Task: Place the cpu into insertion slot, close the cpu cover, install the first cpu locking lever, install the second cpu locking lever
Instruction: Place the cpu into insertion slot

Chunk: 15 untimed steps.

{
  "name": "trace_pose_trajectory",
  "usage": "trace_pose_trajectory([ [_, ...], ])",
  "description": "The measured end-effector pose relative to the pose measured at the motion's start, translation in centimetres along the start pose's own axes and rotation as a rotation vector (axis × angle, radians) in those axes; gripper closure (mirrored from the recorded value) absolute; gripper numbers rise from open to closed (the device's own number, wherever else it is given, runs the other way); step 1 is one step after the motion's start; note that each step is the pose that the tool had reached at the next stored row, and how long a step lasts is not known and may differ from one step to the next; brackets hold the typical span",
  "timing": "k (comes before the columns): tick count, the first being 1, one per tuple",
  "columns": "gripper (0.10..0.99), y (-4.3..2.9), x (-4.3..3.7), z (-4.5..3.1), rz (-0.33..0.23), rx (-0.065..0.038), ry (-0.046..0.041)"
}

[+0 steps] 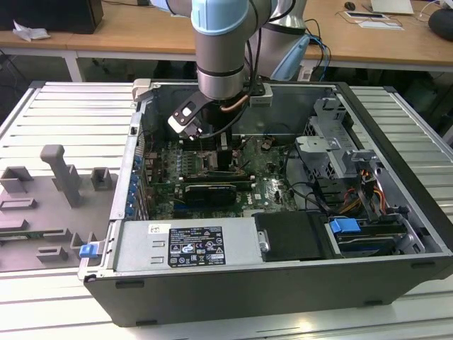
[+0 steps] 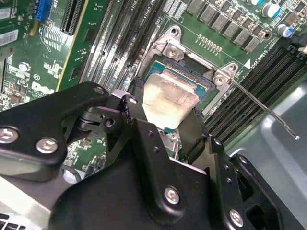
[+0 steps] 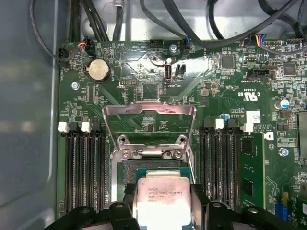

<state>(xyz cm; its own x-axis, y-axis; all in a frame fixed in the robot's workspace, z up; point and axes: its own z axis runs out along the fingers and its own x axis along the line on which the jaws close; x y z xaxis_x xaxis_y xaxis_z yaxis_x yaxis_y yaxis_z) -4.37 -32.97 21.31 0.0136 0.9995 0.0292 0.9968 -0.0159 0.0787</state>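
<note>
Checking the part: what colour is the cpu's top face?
Silvery-grey metal with dark print on the cpu; clearest in the first wrist view.

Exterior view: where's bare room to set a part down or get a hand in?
Bare: table at the exterior view's right of the case, and the strip along its near wall. Crowded: fixture blocks at the view's left; inside, arm and cables over the motherboard.

surface: slatted metal table (image 1: 71,106) | on it: open computer case (image 1: 212,297); grey fixture block (image 1: 64,173)

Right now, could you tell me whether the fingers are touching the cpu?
Touching. In the first wrist view the black fingers press against both side edges of the cpu.
</note>
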Motion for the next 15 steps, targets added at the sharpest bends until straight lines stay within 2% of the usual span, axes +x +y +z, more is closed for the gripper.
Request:
trace_pose_trajectory([
  [6,0.553,-0.03,0.49,0.31,0.015,0.000,-0.0012],
  [15,0.553,-0.08,0.80,0.81,0.019,0.000,-0.0016],
])
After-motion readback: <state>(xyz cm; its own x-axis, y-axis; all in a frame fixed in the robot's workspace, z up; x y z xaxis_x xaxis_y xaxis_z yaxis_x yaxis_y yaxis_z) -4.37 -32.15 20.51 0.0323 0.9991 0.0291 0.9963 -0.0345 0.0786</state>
